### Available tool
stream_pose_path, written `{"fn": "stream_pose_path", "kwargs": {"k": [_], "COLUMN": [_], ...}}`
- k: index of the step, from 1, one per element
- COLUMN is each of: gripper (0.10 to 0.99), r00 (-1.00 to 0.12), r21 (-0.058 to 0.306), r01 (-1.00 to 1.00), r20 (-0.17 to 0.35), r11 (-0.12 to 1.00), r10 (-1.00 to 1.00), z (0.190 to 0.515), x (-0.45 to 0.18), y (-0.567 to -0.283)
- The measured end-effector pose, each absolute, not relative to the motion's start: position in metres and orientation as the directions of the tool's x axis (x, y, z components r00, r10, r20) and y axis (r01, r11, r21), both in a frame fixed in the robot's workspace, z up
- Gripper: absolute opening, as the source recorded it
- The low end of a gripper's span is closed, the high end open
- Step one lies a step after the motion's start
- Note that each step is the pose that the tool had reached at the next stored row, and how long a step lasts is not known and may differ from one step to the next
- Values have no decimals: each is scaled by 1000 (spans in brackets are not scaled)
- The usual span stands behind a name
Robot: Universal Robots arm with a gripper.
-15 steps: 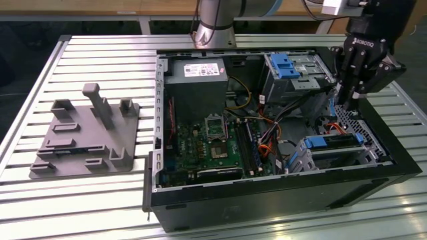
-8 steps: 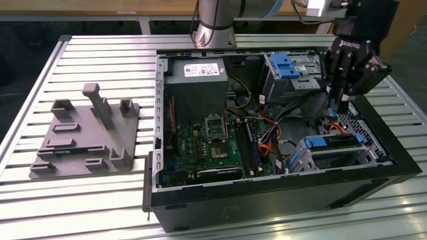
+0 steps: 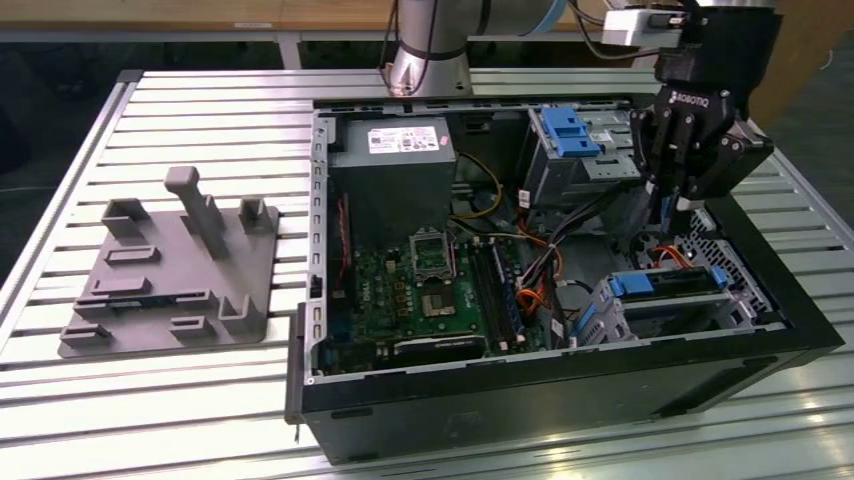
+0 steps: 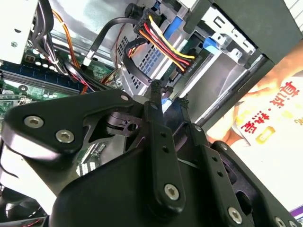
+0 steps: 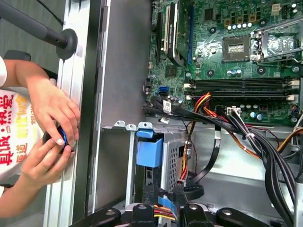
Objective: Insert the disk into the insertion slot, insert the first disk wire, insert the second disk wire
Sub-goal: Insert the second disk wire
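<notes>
Hand [image 4: 169, 99] nips blue wire [image 5: 165, 203], connector end hidden btwn fingers [image 4: 154, 113].

A slatted metal table [image 3: 200, 110] sits in even light; wooden panel [image 3: 160, 12] behind.

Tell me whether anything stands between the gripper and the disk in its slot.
Yes: a bundle of red, yellow and black wires crosses between the gripper and the disk in the insertion slot.

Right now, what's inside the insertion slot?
The disk, blue carrier showing, sits inside the insertion slot, coloured wires running to it. The slot's walls and the tool cover the rest, including where the wires end.
</notes>
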State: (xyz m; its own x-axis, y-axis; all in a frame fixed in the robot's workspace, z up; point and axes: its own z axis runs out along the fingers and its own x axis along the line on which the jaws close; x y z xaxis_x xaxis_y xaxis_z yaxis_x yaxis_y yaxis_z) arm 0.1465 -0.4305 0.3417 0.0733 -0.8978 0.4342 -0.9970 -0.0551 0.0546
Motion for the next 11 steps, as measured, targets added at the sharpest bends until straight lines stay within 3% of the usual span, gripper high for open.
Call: {"fn": "stream_pose_path", "kwargs": {"k": [11], "gripper": [298], "r00": [87], "r21": [53], "r01": [-996], "r20": [434], "r11": [-71], "r10": [-896], "z": [340], "x": [144], "y": [-434]}}
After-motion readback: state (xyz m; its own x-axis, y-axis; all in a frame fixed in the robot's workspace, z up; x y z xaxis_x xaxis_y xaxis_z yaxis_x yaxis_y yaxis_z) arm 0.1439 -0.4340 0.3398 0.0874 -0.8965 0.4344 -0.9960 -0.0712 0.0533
